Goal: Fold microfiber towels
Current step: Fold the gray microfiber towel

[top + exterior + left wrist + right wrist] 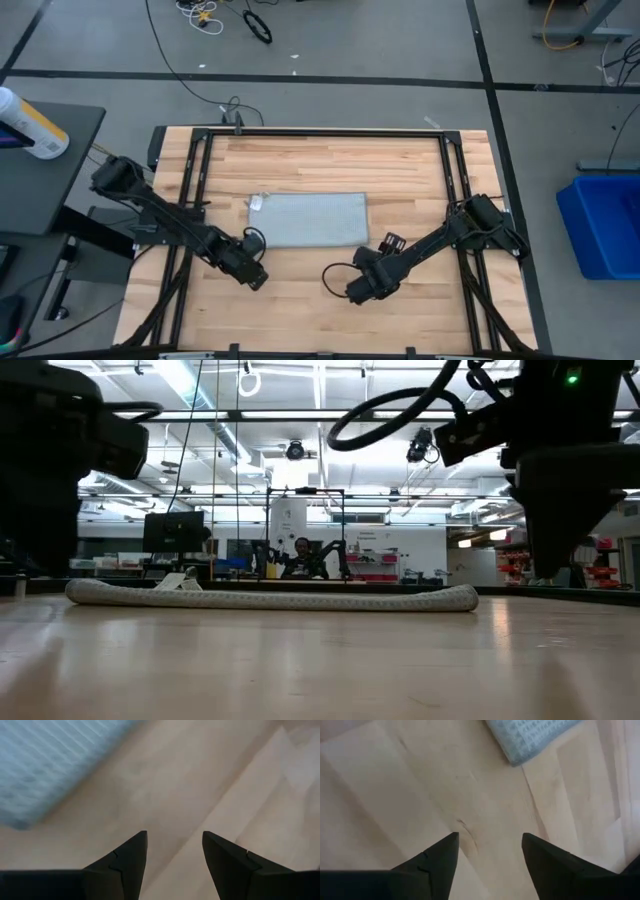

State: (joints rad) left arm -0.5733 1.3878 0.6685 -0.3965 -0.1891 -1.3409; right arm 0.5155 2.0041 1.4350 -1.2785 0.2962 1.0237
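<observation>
Counting one microfiber towel [308, 218], we are seeing it lying folded flat at the table's [330, 160] centre. Our left gripper [256, 279] and right gripper [356, 292] are hovering below it in frame, both with fingers apart, holding nothing.

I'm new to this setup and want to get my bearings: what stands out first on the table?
A pale grey-blue towel lies flat as a folded rectangle mid-table, a small white tag at its far left corner. The left gripper and right gripper sit just off its near edge, one by each near corner, both open and empty above bare wood. A bright blue bin stands off the table's right side.
</observation>
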